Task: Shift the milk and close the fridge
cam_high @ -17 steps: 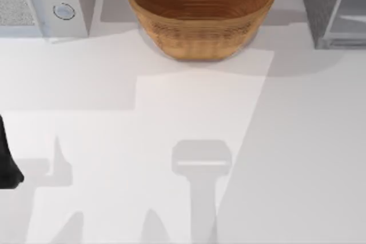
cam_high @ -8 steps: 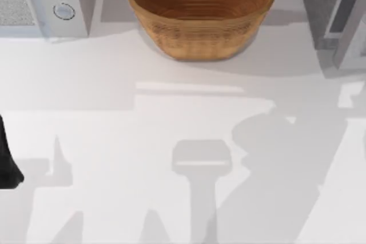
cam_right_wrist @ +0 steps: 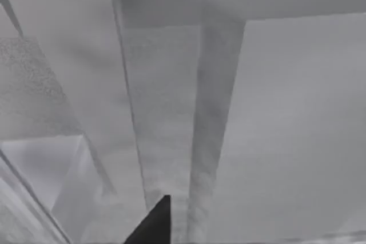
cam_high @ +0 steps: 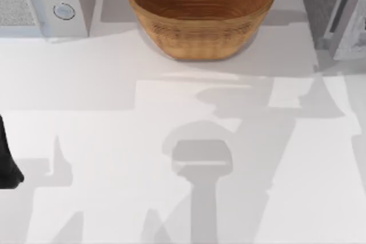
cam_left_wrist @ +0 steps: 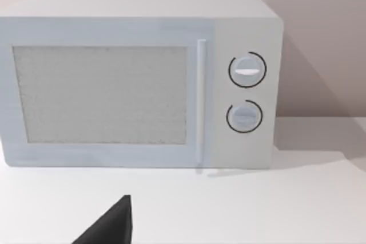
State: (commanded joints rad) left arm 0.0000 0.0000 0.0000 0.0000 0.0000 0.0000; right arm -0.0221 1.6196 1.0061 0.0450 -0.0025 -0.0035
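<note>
The fridge (cam_high: 318,5) stands at the table's back right corner, a grey cabinet whose pale, silver-framed door (cam_high: 350,24) stands at an angle to its front. The right wrist view looks from close range at the fridge's grey panels and door frame (cam_right_wrist: 213,101), with a dark tip of my right gripper (cam_right_wrist: 154,224) just in front of them. The milk is out of view. My left arm (cam_high: 6,164) is parked at the table's left edge, and its gripper (cam_left_wrist: 112,228) points toward the microwave.
A white microwave (cam_high: 40,1) with two round knobs sits at the back left; the left wrist view shows its front (cam_left_wrist: 137,84). A large woven basket (cam_high: 200,10) stands at the back centre. The white tabletop (cam_high: 114,141) carries broad shadows across its middle and right.
The fridge door has swung and now shows at a narrower angle. The large shadow on the table's right half has shifted toward the middle. The left arm has not moved.
</note>
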